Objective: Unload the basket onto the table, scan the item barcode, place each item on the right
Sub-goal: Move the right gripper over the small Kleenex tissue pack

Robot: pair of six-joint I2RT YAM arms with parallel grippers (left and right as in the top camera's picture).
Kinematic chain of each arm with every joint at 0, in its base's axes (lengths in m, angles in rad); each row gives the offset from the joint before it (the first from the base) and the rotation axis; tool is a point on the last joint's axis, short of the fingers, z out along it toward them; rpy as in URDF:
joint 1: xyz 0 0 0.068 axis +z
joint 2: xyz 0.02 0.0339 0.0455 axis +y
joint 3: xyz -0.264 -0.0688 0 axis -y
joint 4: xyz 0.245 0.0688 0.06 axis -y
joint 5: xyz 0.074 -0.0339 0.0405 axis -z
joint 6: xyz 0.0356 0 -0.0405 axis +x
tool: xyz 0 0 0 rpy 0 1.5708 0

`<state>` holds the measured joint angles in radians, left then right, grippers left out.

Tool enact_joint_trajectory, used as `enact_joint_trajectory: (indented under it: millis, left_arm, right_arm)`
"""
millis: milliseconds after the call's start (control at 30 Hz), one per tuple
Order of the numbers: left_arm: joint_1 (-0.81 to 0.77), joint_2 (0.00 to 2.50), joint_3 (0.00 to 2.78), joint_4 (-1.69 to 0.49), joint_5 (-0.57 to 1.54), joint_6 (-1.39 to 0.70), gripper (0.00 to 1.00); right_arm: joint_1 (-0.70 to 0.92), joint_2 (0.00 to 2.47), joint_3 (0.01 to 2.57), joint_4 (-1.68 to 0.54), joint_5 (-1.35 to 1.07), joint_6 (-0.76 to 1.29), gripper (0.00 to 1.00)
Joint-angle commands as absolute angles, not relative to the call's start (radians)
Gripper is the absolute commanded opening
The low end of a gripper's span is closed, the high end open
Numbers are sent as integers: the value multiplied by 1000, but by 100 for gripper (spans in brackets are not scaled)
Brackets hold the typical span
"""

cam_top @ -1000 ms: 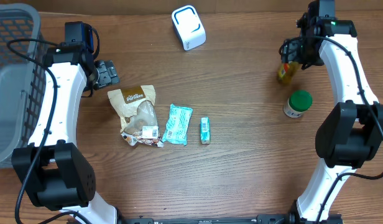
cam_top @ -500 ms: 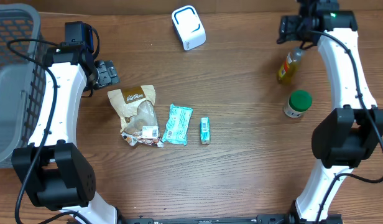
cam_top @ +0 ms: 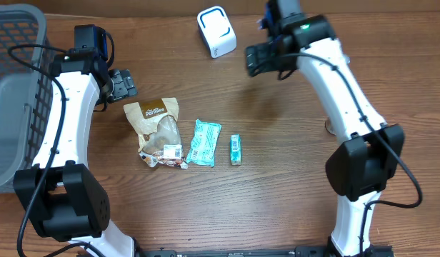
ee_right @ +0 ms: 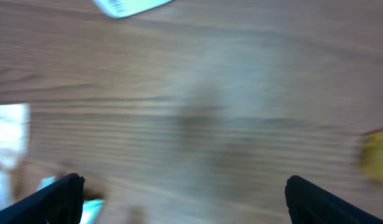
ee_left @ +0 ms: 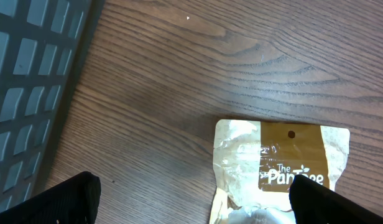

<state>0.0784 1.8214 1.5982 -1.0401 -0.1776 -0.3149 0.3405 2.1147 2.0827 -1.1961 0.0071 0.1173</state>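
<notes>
This looks like a robotics lab bench set up as a mock shop checkout, though little beyond the tabletop shows. A white left arm (cam_top: 63,121) and right arm (cam_top: 341,78) reach over a wood-grain table (cam_top: 277,193). On it lie a white barcode scanner (cam_top: 216,31), a brown snack bag (cam_top: 157,128), a teal packet (cam_top: 204,143) and a small box (cam_top: 236,150), with a grey mesh basket (cam_top: 20,28) at the left edge.

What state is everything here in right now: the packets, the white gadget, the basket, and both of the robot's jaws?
left gripper: jaws wide open, empty
right gripper: jaws wide open, empty, view blurred
barcode scanner: set down, untouched
brown snack pouch: lying flat, crumpled
teal packet: lying flat beside the pouch
small teal box: lying flat, apart from the others
basket: upright at the left edge
</notes>
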Motion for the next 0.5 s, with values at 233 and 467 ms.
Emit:
enact_joint_trajectory:
  millis: [233,467]
  left_arm:
    - [72,1805,1606,-1039,-190,-311,100]
    - [72,1805,1606,-1039,-191,-311,100]
  right_arm:
    - [467,2096,2094,-1289,-181,292,100]
    - [512,2104,2093,-1433,-152,369,100]
